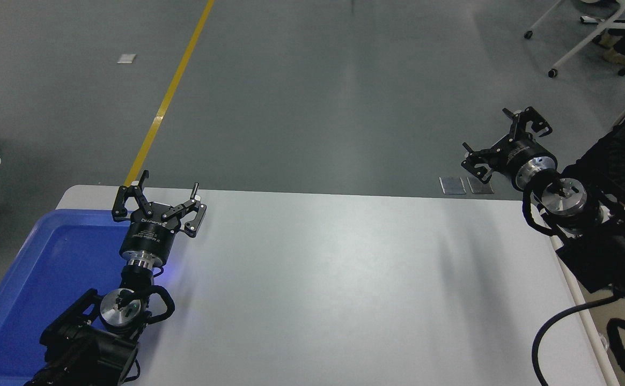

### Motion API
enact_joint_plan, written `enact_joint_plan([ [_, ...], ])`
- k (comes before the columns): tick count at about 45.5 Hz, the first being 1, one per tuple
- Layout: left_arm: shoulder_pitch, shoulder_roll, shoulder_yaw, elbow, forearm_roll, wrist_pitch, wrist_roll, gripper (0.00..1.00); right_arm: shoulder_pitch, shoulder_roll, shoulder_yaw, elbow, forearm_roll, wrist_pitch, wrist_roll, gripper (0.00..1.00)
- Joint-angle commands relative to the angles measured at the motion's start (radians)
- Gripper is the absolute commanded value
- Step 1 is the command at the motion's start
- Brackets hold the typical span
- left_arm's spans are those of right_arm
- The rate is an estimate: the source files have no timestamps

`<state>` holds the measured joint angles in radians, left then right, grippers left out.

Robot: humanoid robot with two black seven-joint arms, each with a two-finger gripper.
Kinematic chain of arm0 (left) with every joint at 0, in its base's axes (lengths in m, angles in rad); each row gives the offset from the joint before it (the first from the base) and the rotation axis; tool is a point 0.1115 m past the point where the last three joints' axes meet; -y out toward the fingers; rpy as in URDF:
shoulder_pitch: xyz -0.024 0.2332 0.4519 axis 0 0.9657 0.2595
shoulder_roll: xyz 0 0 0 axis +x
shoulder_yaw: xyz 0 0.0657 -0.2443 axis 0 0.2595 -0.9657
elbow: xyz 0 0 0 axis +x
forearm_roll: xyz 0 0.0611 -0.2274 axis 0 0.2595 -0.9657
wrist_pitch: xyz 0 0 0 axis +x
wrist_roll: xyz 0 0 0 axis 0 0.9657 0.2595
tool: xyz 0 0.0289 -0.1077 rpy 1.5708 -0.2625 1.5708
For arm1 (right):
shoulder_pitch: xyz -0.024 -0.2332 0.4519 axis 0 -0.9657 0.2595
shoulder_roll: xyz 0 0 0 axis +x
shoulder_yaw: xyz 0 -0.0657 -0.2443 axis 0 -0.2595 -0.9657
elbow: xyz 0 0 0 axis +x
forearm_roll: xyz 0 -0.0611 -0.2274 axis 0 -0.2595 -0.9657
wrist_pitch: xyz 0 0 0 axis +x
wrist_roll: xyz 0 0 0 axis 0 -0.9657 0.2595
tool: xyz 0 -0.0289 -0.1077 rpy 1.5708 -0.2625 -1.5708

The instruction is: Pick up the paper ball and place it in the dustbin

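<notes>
- The right hand (505,140) is raised near the bench's (333,279) far right corner, over the grey floor (312,91) just beyond the edge — its fingers are spread wide and nothing is between them.
- The right arm (602,236) comes in from the right edge and covers most of the dustbin (586,316); only a strip of its cream rim and a bit of beige interior show beside the bench.
- The paper ball cannot be seen anywhere — not on the bench, nor in either hand.
- The left hand (157,202) is parked at the lower left, fingers apart and empty, above the right rim of the blue tray (44,279).
- A yellow line (170,91) runs across the floor; white chairs (586,32) stand at the top right.
</notes>
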<state>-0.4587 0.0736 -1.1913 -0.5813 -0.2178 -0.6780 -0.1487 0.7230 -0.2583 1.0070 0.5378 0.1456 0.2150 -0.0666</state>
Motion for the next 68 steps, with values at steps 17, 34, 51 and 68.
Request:
enact_joint_plan([
  [17,0.0,0.0,0.001,0.0,0.0,0.0,0.0,0.99,-0.139,0.05,0.031,-0.122,-0.001,0.262,0.036,1.0],
  [34,0.0,0.0,0.001,0.0,0.0,0.0,0.0,0.99,-0.152,0.034,0.035,-0.257,0.0,0.397,0.036,1.0],
  [51,0.0,0.0,0.001,0.0,0.0,0.0,0.0,0.99,-0.154,-0.004,0.041,-0.305,0.0,0.435,0.036,1.0],
  [68,0.0,0.0,0.001,0.0,0.0,0.0,0.0,0.99,-0.154,-0.013,0.041,-0.306,0.0,0.434,0.036,1.0],
])
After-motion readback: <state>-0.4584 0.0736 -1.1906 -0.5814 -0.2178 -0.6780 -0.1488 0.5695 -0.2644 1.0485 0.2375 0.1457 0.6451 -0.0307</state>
